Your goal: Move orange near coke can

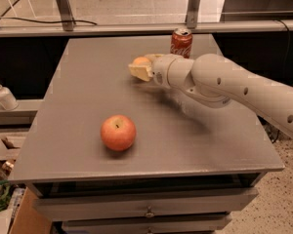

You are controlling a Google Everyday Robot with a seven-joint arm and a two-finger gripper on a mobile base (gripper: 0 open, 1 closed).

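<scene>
Gripper (142,68): clamped on orange (140,61), near coke can (181,42).
Done: grasp. Under way: approach.
Remaining: lower orange, release there.

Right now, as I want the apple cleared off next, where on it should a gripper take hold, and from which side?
I would grip the apple across its widest middle, coming from above: it sits stem-dimple up, round, with nothing touching its sides. The gripper is at the far side beside the coke can, shut on the orange.
</scene>
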